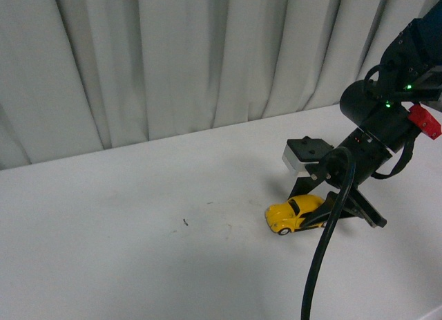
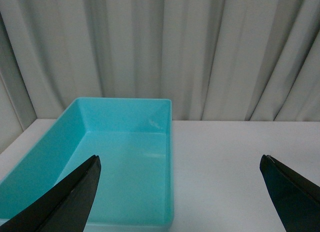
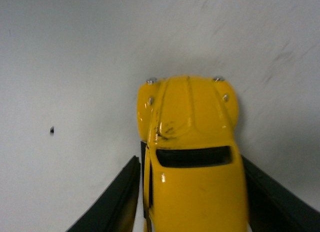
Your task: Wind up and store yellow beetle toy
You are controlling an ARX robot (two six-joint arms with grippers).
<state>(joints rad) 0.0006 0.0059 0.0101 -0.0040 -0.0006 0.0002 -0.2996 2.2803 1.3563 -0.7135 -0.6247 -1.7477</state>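
right pincer [image 3: 191, 164] straddles yellow beetle toy [image 1: 293, 213] on desk [image 1: 138, 251], hood beyond its tips, placed for pull-back winding; cannot tell if clamped. left pincer [image 2: 180, 160] apart, teal bin [image 2: 120, 112] ahead.

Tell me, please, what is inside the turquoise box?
Nothing shows inside the turquoise box: only bare floor and walls. One finger of the left tool covers its near corner.

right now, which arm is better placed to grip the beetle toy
Right: the right gripper flanks the yellow beetle toy. The left gripper hangs open by the turquoise bin, toy out of view.
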